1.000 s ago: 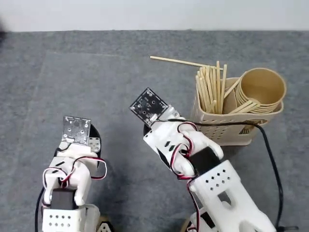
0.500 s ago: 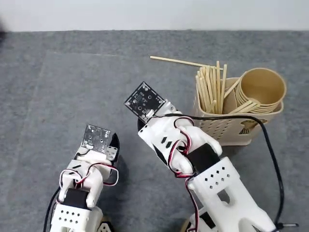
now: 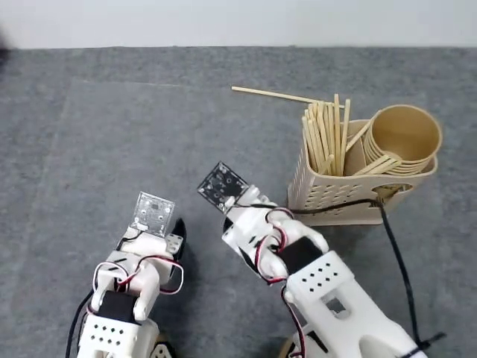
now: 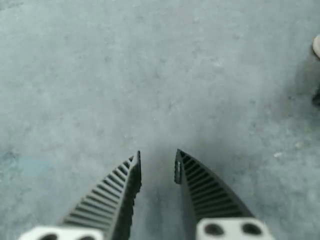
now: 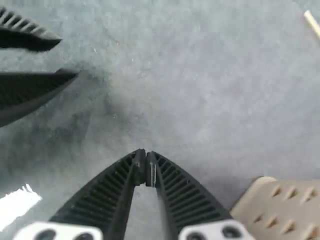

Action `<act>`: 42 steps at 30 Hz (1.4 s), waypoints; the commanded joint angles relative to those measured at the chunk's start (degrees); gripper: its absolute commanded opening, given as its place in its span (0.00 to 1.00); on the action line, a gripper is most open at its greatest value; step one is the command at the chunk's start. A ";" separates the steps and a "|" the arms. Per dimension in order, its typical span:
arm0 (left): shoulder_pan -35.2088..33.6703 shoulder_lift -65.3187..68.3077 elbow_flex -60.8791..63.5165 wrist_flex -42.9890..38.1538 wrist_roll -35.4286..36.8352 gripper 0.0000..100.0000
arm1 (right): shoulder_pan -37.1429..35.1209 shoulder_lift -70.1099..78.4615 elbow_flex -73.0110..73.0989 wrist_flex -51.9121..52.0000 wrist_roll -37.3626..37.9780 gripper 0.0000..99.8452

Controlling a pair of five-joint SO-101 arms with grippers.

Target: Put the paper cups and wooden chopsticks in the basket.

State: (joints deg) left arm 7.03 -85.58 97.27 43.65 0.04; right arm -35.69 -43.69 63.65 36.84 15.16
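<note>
Your left claw (image 4: 157, 161) hangs slightly parted and empty over the grey mat (image 3: 134, 134); your right claw (image 5: 145, 161), near it, is pinched together on nothing, the basket (image 3: 335, 195) just to its right. The basket holds the paper cups (image 3: 402, 138) and upright chopsticks (image 3: 324, 138). Beyond it, well apart from both claws across bare mat, one loose chopstick (image 3: 279, 95) lies flat, long axis left to right.

place: robot lab bench | evid: grey felt mat (image 3: 112, 134), white wall (image 3: 223, 22)
</note>
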 commanded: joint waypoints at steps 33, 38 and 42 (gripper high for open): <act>-0.18 -0.62 -0.40 2.29 -0.18 0.11 | 10.59 -32.48 27.43 -7.69 -18.81 0.01; -0.18 -0.62 -0.40 2.29 -0.18 0.11 | 10.59 -37.85 32.88 -7.25 -18.81 0.01; -0.18 -0.62 -0.40 2.29 -0.18 0.11 | 10.86 -42.07 33.23 -0.92 -18.90 0.01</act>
State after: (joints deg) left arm 7.03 -85.58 97.27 45.67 0.04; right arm -25.58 -82.46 96.00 31.91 -3.30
